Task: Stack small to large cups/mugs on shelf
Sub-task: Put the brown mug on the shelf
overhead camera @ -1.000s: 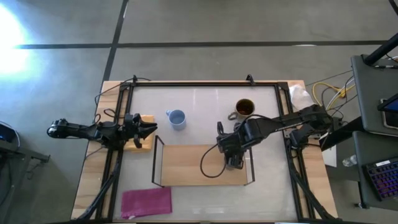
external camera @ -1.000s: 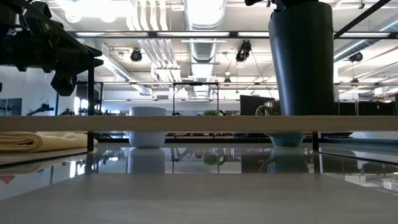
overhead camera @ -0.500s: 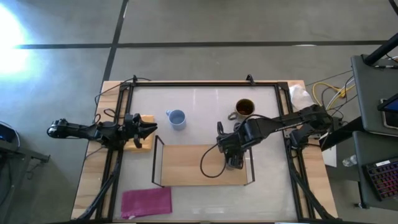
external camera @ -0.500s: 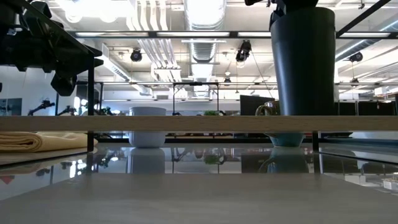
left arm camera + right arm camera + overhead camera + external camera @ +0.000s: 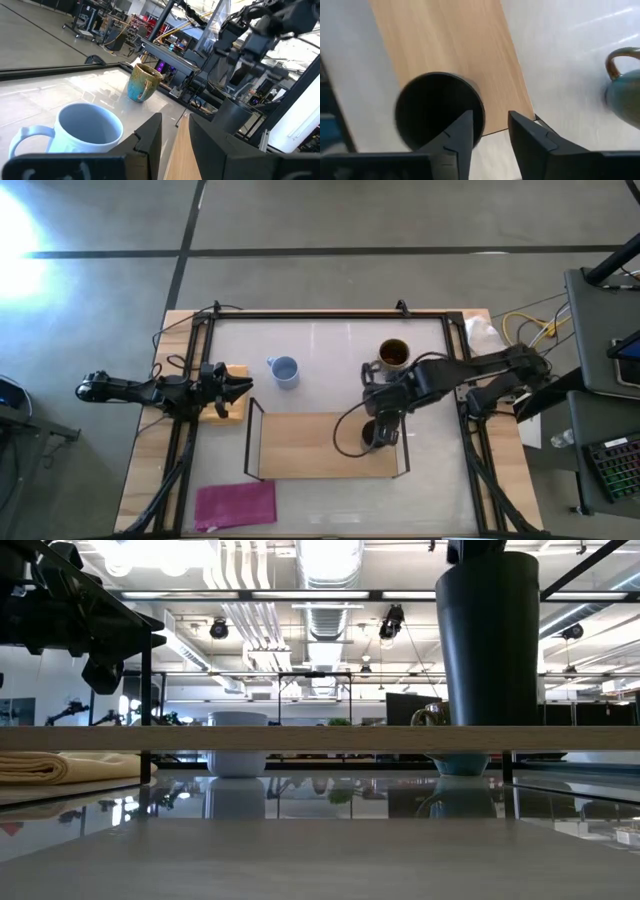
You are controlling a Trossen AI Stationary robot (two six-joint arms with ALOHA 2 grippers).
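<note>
Looking down from the high view, I see my right gripper [image 5: 385, 423] hanging just above the black mug [image 5: 380, 434], which stands upright on the shelf [image 5: 300, 448], close to the wire upright at that end. My right wrist view shows the gripper's two fingers [image 5: 460, 135] spread apart with nothing between them, so it has let go. There the black mug [image 5: 439, 111] sits right under the fingers with its dark mouth facing up, at the edge of the wooden board [image 5: 451, 45]. In the low view the black mug [image 5: 490, 640] stands tall on top of the board [image 5: 300, 738]. The brown mug [image 5: 391, 356] is on the table [image 5: 330, 350] just behind my right gripper, off the shelf. The blue mug [image 5: 284, 370] is also on the table, well away from the right gripper and nearer to my left one. My left gripper [image 5: 240, 389] waits over the yellow cloth [image 5: 232, 388], at the edge of the table. Its fingers [image 5: 150, 137] are parted and hold nothing, and the blue mug [image 5: 85, 131] sits just in front of them. A pink cloth [image 5: 236, 504] lies on the table, far from both grippers.
</note>
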